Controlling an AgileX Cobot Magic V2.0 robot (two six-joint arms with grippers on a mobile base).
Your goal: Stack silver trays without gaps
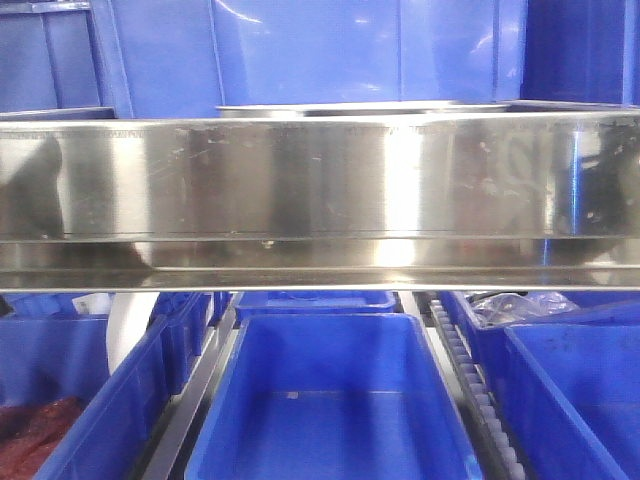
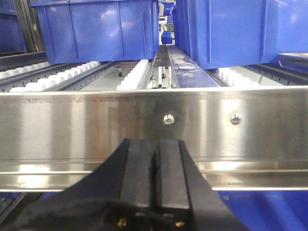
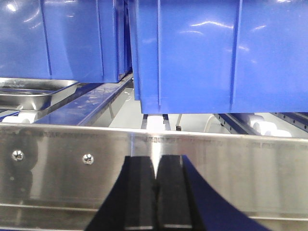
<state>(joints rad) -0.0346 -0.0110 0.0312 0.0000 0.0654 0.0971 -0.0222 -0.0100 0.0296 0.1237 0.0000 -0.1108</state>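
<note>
Approach step is judged: left gripper (image 2: 156,144) and right gripper (image 3: 155,160) are closed, empty. The tray (image 3: 33,91) must be reached over the band (image 1: 320,180).

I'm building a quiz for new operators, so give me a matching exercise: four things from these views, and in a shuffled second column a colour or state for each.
Things:
1. silver tray
2. left gripper
3. centre lower bin
4. shelf front band

Descriptions:
a. brushed steel, two screws showing
b. blue, open top, looks empty
c. black, fingers closed together
d. shiny, shallow, on the shelf beside a blue bin

Pairs: 1-d, 2-c, 3-b, 4-a.
</note>
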